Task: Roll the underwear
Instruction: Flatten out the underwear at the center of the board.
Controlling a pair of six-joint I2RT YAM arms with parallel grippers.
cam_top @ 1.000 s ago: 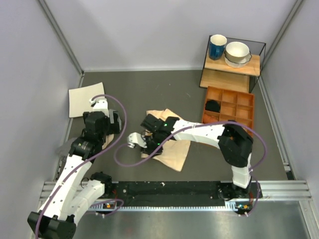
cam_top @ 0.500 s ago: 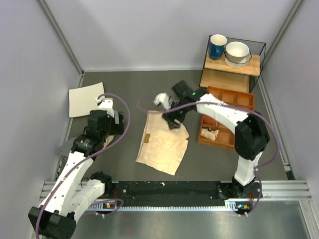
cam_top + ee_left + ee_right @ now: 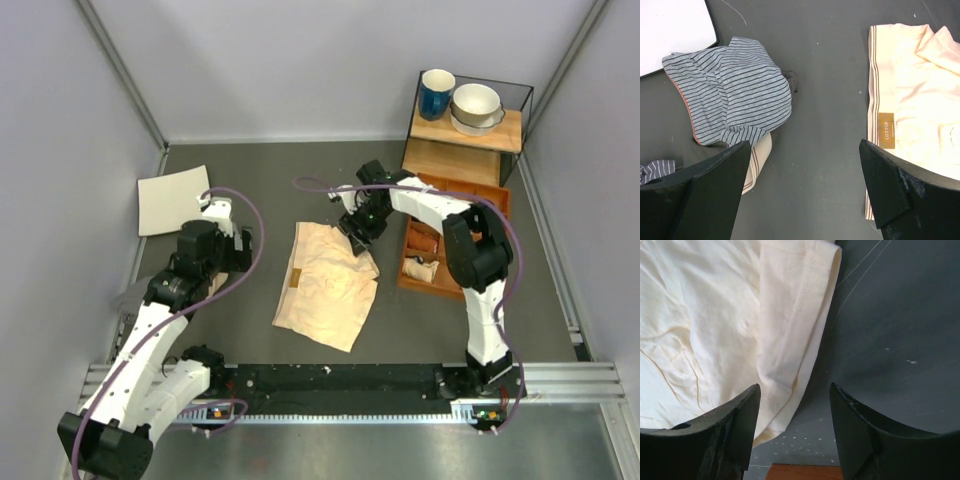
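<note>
The underwear (image 3: 325, 285) lies spread flat on the dark table, pale peach-beige, with a brown label on its waistband at the left. My right gripper (image 3: 357, 238) is open and empty, low over the garment's far right corner. In the right wrist view the underwear (image 3: 715, 330) fills the left side, and its folded edge lies between my open fingers (image 3: 720, 440), around the right gripper (image 3: 795, 440). My left gripper (image 3: 232, 252) is open and empty, left of the garment. In the left wrist view the left gripper (image 3: 805, 200) is over bare table, with the underwear (image 3: 920, 100) at the right.
A grey striped cloth (image 3: 730, 95) lies over a beige one (image 3: 757, 160), beside the white paper (image 3: 173, 198). The wooden compartment tray (image 3: 470, 215), holding rolled cloths, stands close to the right of my right gripper. A shelf behind it carries a blue mug (image 3: 436, 93) and bowls (image 3: 476, 105).
The right arm has swung from the underwear's near left side to its far right corner. The underwear now lies spread flat and uncovered. The left arm has barely moved.
</note>
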